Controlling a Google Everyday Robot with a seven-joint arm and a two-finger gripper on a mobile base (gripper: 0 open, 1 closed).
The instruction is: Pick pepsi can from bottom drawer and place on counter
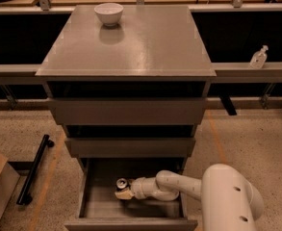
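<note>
Speckled floor (249, 138) surrounds a grey cabinet (131, 110) whose bottom drawer (99, 207) stands pulled out. Left of its middle the pepsi can (122, 182) stands upright, with the arm's (179, 186) fingers (123, 193) right against it; whether they grip it, I cannot tell. Up top, a white bowl (108, 12) sits near the table's (145, 44) far left corner.

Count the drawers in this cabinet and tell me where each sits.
3: the top drawer and middle drawer, stacked under the counter, and the bottom drawer, pulled open, with the tool inside by the pepsi can. None seem hidden.
</note>
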